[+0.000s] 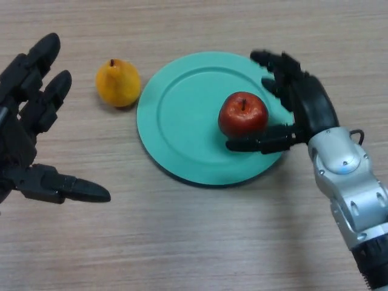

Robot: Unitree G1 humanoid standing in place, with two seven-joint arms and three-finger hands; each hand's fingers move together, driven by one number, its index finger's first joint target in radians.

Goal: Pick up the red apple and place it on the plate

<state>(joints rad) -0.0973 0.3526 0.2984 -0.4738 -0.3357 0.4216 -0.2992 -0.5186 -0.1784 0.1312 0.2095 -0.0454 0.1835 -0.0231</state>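
The red apple (242, 113) stands upright on the right half of the teal plate (182, 121), stem up. My right hand (306, 103) reaches in from the right and cups around the apple's right side. Its fingers (280, 68) are spread and stretched past the apple with a small gap to it, and the thumb (257, 145) hovers above the plate just in front of the apple. The hand is open. My left hand (24, 121) hovers at the far left, open with fingers spread, holding nothing.
A yellow pear (117, 83) stands on the wooden table (194, 242) just left of the plate, between the plate and my left hand.
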